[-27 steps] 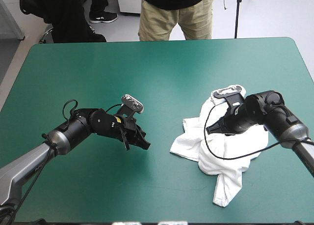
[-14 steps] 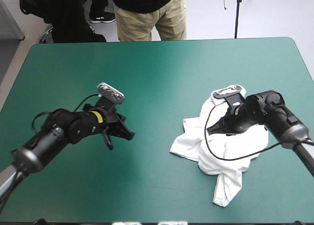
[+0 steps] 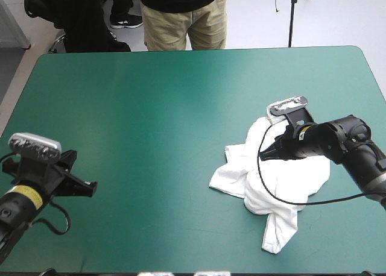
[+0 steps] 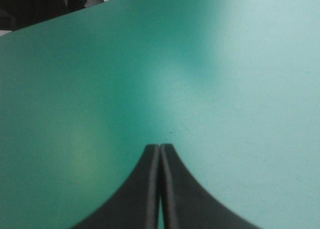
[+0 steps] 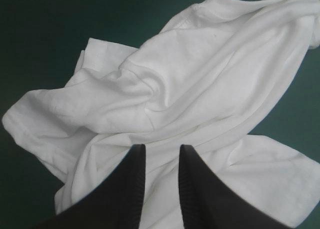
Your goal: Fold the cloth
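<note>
High view: L pincer (image 3: 89,187) closed, pulled back; R pincer (image 3: 266,156) narrowly apart over T-shirt (image 3: 289,179).

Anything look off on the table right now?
Nothing is damaged or spilled. The T-shirt lies in a crumpled heap under the open right gripper; the left gripper is shut over bare teal-green cover.

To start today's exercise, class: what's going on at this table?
A two-armed robot is set to fold a T-shirt, which lies crumpled on the right side of the cover. The right gripper is over it, open, nothing gripped. The left gripper is shut and empty, over bare cover near the left edge. No fold made yet.
</note>
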Motion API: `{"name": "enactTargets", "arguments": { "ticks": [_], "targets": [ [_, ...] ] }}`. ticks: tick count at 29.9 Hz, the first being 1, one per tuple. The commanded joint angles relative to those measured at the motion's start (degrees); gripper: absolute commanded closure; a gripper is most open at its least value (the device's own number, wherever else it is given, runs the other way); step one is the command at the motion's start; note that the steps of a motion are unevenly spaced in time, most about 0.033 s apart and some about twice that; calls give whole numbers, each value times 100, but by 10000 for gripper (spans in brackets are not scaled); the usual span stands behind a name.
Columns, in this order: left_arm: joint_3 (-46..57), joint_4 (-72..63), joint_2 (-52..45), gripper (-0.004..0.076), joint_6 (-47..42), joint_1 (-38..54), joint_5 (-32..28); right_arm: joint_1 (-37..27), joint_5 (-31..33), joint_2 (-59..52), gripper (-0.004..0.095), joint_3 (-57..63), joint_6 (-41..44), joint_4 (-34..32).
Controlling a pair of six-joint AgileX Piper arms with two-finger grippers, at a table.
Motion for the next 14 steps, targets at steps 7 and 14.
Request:
{"name": "enactTargets", "arguments": {
  "ticks": [7,14],
  "targets": [
    [1309,-278,-1731,741,-87,-20,-636,-38,-246,-369,600,-190,-67,-114],
    [1847,-571,-2269,741,-87,-20,-968,-38,80,-298,358,-180,-75,-114]
  ]
}}
